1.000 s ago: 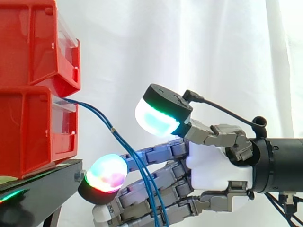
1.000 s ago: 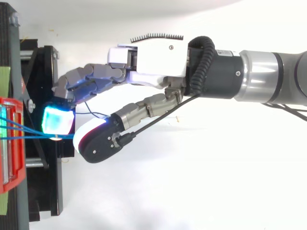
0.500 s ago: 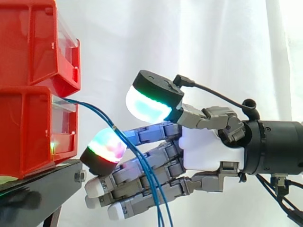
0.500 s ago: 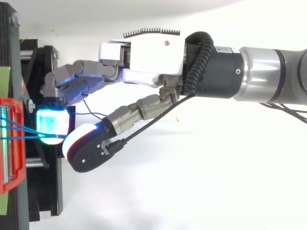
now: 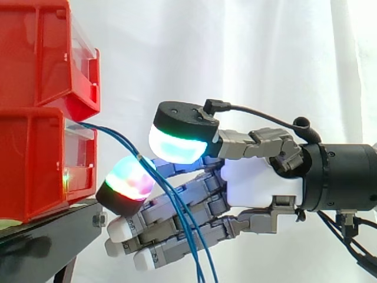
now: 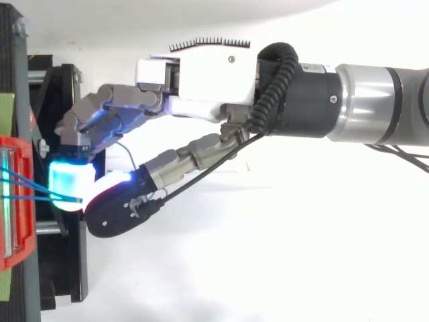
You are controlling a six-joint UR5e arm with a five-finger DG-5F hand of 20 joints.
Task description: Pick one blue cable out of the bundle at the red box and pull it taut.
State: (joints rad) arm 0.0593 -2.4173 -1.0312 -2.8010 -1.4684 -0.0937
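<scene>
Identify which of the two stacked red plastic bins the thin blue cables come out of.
The lower red plastic bin: the thin blue cables leave over its clear front panel; the upper red plastic bin shows no cable.

No legible txt, labels, nos. or signs on red bins (image 5: 35, 159) or stand.

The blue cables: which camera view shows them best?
The side view: the blue cables leave the red box and curve down across the hand. In the top view a short stretch runs from the box to the hand.
</scene>
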